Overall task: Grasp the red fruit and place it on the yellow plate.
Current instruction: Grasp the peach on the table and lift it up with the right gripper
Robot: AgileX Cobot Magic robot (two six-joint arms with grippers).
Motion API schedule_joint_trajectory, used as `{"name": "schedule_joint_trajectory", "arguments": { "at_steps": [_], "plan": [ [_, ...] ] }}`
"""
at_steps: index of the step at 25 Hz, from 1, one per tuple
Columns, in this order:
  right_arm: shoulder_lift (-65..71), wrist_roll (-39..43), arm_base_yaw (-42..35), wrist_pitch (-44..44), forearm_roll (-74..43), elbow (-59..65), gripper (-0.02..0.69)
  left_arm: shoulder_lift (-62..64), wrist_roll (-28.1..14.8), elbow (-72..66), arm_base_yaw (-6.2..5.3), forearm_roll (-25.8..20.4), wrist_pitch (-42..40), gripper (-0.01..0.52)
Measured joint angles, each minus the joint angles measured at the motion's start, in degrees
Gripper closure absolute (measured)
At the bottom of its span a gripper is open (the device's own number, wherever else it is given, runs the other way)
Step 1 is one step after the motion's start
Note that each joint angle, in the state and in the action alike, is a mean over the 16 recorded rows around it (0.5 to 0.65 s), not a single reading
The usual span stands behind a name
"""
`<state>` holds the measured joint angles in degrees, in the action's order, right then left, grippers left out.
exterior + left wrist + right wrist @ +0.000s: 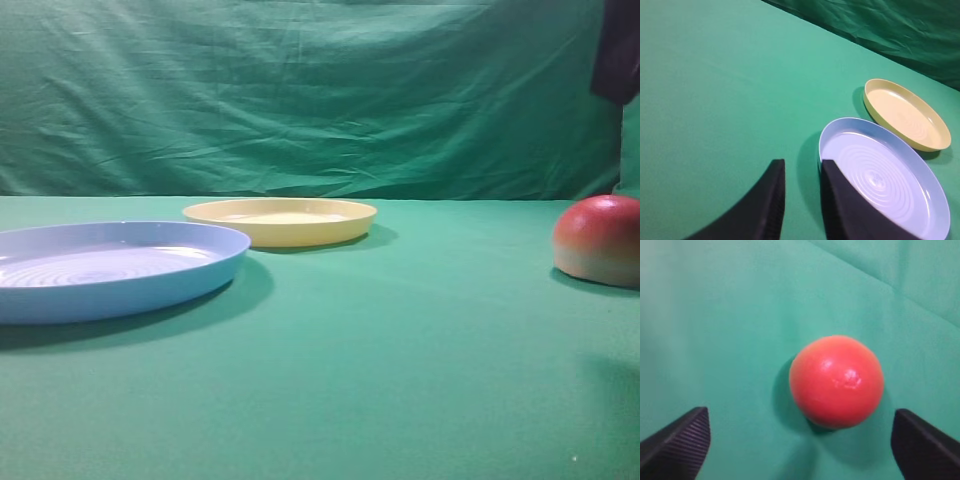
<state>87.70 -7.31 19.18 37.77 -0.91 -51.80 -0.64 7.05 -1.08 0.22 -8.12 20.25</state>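
Step in hand looks like the approach for the grasp: right gripper (800, 445) hangs above the red fruit (836, 381), jaws spread wide apart w/ the fruit between them in the right wrist view, nothing touching it yet. Fruit sits on the green surface (400, 380) near its right edge, dome up, well apart from both plates.

Yellow plate (281, 220) lies toward the back edge, about mid-surface, nothing on it; blue plate (110, 268) just beside it, nearer the front-left.

Next move, by my read: drop straight down so the fingertips straddle the fruit's widest part, then close. It's smooth and rounded, so a high pinch could squirt it out.

Left gripper (802, 200) hovers by the blue plate's rim, jaws close together w/ only a narrow gap, holding nothing.

Hard to make out: fruit is cut off at the right border of the exterior view; right arm shows only as a dark bit top-right. Height of the right gripper over the fruit can't be judged.
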Motion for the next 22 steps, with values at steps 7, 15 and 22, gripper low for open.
{"name": "schedule_joint_trajectory", "arguments": {
  "at_steps": [7, 15, 22],
  "plan": [
    [6.61, 2.47, 0.0, -4.94, -3.3, -0.13, 0.041, 0.0, 0.0, 0.0, 0.0, 0.0, 0.0, 0.357],
    [11.07, 3.12, 0.0, -7.27, -3.93, -1.89, 0.213, 0.0, 0.0, 0.0, 0.0, 0.0, 0.0, 0.357],
    [12.5, 2.69, 0.41, -6.17, -1.47, -10.46, 0.389, 0.0, 0.0, 0.0, 0.0, 0.0, 0.0, 0.357]
  ]
}}
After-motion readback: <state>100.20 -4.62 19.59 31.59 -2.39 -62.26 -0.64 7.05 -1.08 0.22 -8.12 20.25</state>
